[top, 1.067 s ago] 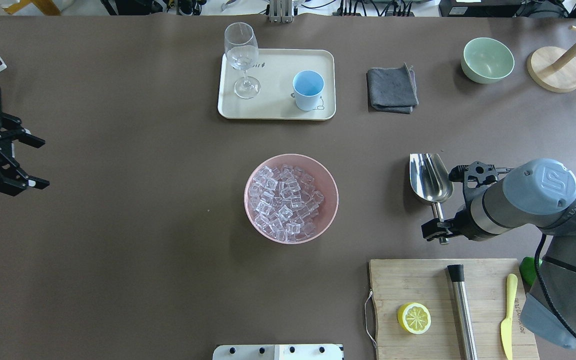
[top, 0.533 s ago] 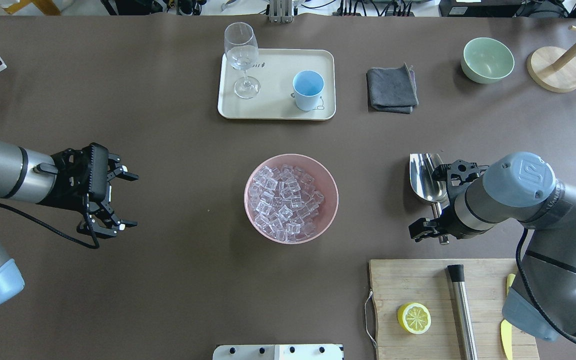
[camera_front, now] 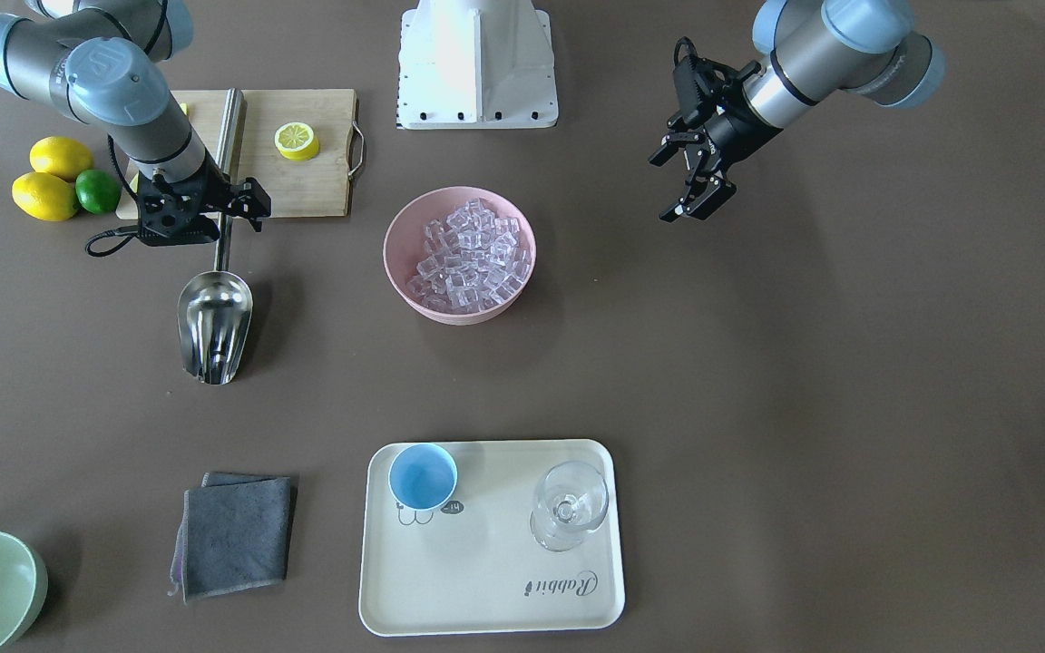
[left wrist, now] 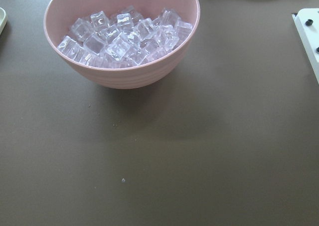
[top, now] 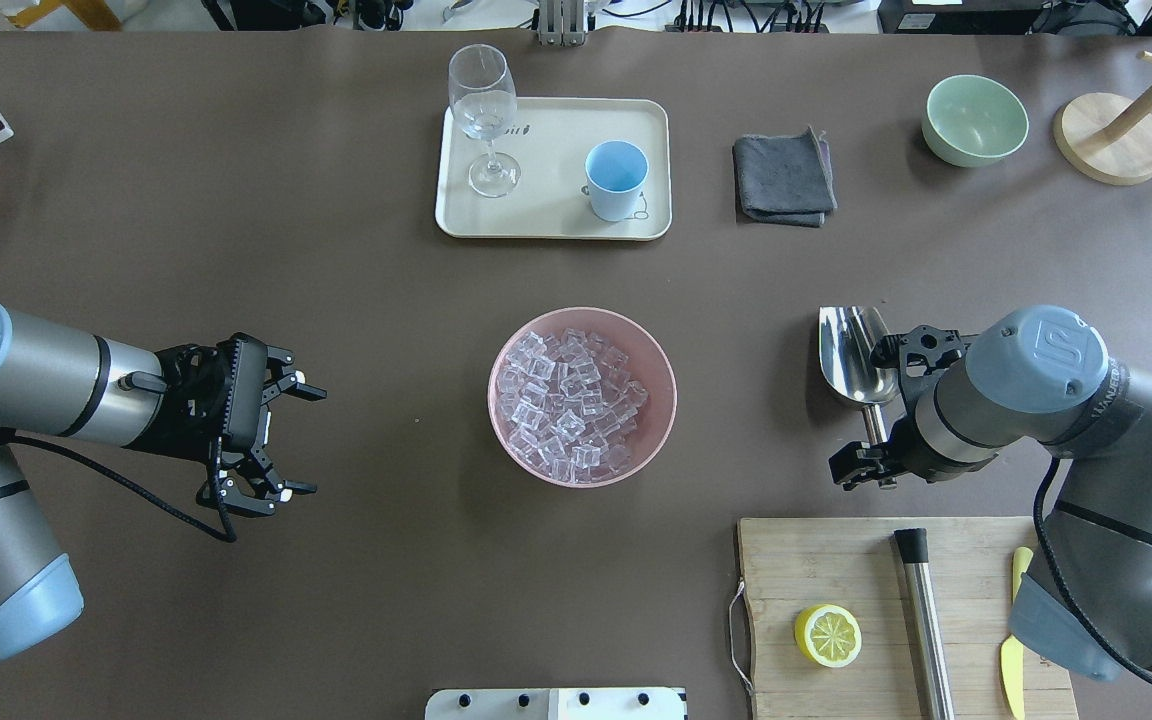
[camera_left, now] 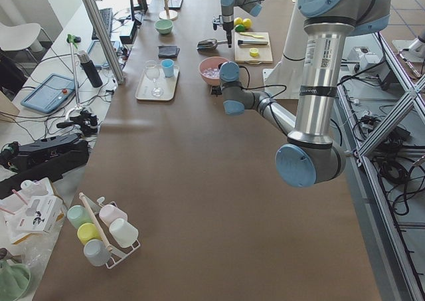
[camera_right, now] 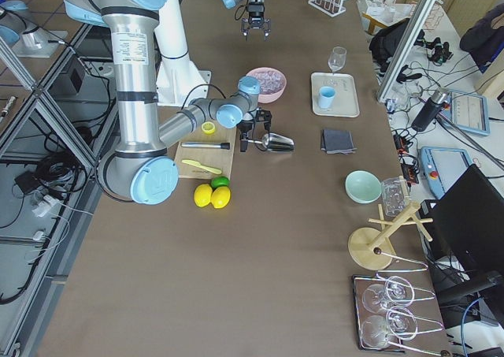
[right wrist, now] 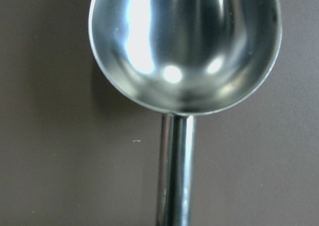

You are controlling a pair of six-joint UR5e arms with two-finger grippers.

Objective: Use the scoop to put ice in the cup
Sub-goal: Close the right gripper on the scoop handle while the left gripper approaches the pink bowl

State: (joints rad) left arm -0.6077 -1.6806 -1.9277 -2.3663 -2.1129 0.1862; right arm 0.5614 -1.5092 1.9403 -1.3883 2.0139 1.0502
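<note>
— What is laid out on the brown tabletop (top: 336, 260)?

— The ice (top: 568, 400) is heaped in a pink bowl (top: 673, 392) at the centre. The cup (top: 616, 182) is stood on a cream tray (top: 556, 140) near the far edge, where cables (top: 706, 15) are seen. The scoop (top: 856, 355) is laid flat at the right, its handle straddled by the right fingers (top: 851, 468), spread and not closed. The left fingers (top: 301, 390) are held apart, empty, left of the bowl.

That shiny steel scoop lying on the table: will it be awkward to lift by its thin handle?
Probably stiff: the shiny stainless-steel scoop looks like solid metal. Its thin round handle is polished, so it may slip or twist in a grip. The deep trough likely makes it front-heavy.
</note>
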